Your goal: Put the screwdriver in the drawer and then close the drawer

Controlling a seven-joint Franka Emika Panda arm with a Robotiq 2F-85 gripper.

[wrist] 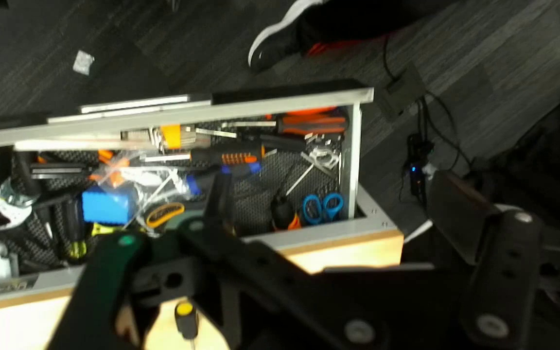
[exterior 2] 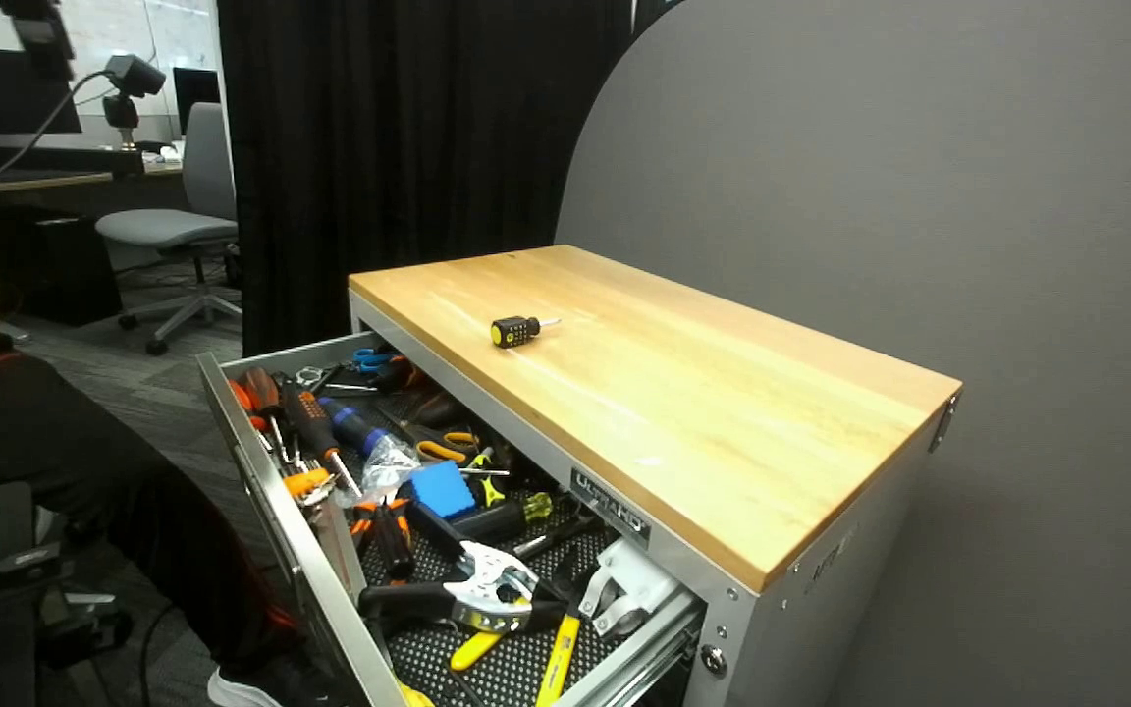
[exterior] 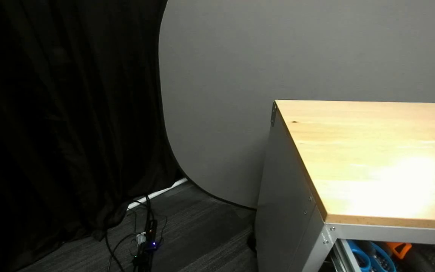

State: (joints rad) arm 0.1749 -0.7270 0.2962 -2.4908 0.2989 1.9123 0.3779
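The screwdriver is short, with a black handle and yellow end. It lies on the light wooden top of the grey cabinet. It also shows in the wrist view, partly framed by the gripper's linkage. The drawer is pulled out and full of tools; its grey-white rim shows in the wrist view, and only a corner shows in an exterior view. My gripper is open with nothing between its fingers, above the cabinet and drawer corner. I can just make it out at the top left edge of the second exterior view.
In the drawer are blue-handled scissors, a blue block, a spring clamp and several other tools. A seated person's leg is beside the drawer front. A grey panel stands behind the cabinet. Cables lie on the floor.
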